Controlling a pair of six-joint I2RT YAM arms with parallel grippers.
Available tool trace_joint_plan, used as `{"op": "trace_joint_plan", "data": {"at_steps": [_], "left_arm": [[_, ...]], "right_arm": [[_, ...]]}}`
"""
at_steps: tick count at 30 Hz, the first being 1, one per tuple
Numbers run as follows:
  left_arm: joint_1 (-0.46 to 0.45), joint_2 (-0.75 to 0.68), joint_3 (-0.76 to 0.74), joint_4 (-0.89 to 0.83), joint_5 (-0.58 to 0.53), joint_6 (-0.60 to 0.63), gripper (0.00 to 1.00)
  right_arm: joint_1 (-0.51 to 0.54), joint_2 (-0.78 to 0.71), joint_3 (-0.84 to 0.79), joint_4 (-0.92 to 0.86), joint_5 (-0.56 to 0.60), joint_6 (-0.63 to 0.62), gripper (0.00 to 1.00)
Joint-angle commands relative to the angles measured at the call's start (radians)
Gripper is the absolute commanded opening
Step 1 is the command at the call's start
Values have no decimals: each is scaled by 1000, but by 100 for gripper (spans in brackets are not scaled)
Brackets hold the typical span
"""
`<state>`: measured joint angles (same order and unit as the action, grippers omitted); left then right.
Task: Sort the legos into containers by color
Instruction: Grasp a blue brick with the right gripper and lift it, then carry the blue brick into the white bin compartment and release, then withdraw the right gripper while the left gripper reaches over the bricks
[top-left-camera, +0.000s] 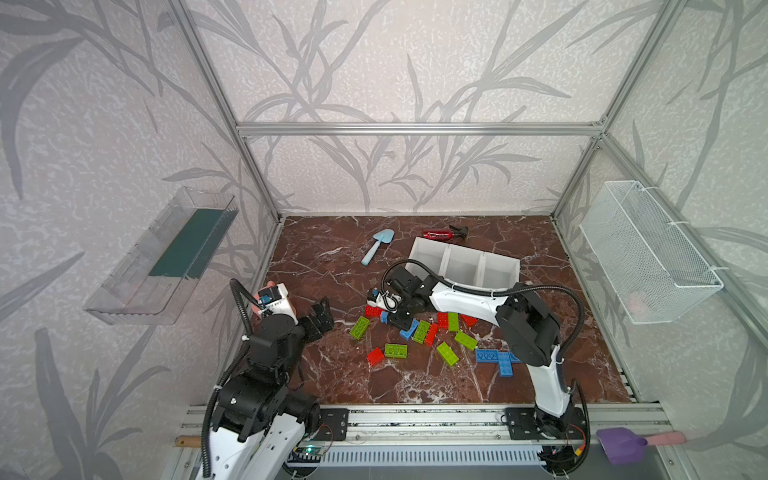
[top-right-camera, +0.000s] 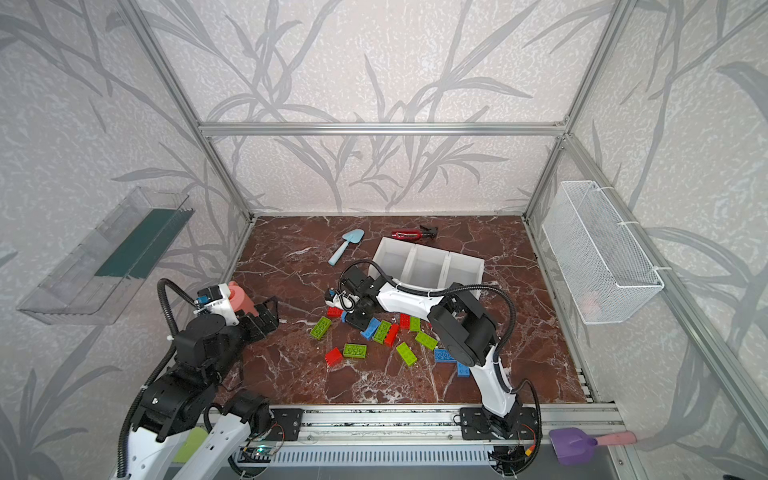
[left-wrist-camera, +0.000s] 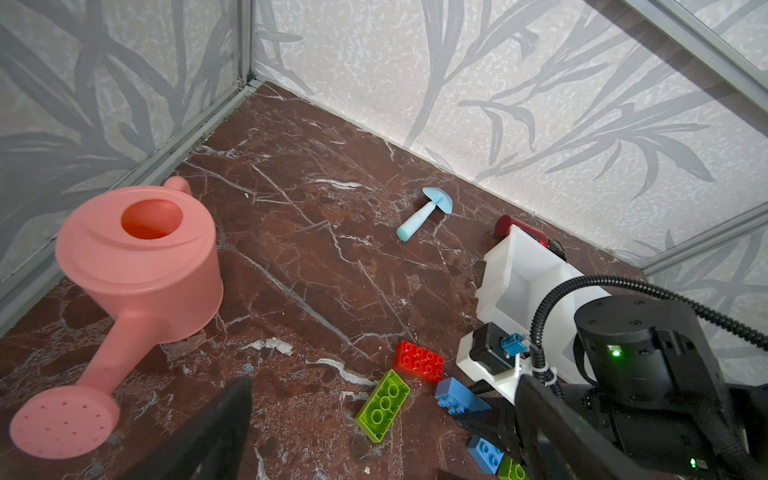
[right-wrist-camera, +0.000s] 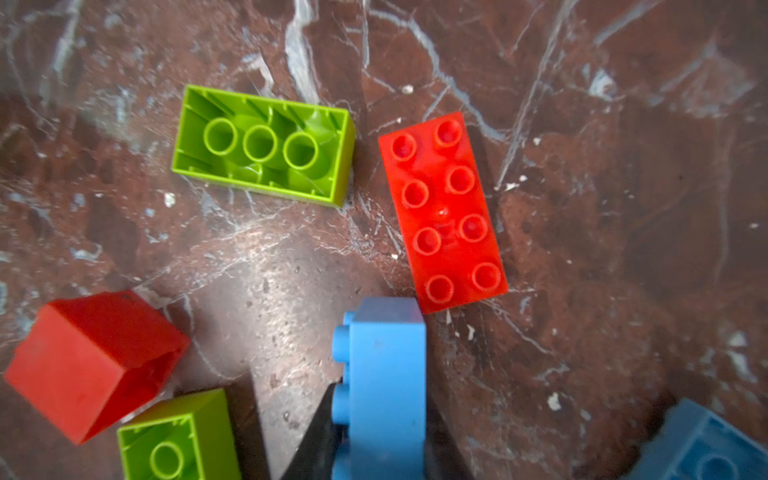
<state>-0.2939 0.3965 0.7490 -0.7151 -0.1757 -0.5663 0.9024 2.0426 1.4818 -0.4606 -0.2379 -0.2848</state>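
My right pincer (right-wrist-camera: 378, 432) holds a small blue lego (right-wrist-camera: 386, 353) tight, mid desk (top-left-camera: 332, 270). The white containers (top-left-camera: 469, 249) sit just past it, far and a bit right. My left pincer (top-left-camera: 322, 318) is open, further off

There are five red legos (top-left-camera: 376, 356), six green legos (top-left-camera: 395, 351), at least four blue legos (top-left-camera: 486, 356), three bins (top-left-camera: 428, 255), one trowel (top-left-camera: 376, 245), one spray bottle (top-left-camera: 436, 235) and one watering can (left-wrist-camera: 137, 266).
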Motion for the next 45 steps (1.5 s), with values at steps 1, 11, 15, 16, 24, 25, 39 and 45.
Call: {"op": "trace_joint_plan", "data": {"at_steps": [1,11,15,16,24,25,39,45], "left_arm": [[-4,18,31,20,51,36,99],[-5,111,48,-45,148,117,99],[-4,113,27,-20,178,119,99],[-5,113,26,-24,172,121,99],[-4,123,20,-35,193,127,99],[-4,125,19,-34,195,128,99],[-1,178,32,-47,210,145,99],[7,211,35,-49,228,153,99]], "right_arm": [[4,-124,-11,-25,-9,26,5],[-134,-253,-20,31,96,235,6],[-207,-240,-6,66,150,321,6],[-225,-223,13,60,163,340,6],[-309,-97,104,77,204,426,6],[-313,-83,112,80,207,428,6],[-351,59,219,71,210,438,33],[-353,7,194,89,218,426,53]]}}
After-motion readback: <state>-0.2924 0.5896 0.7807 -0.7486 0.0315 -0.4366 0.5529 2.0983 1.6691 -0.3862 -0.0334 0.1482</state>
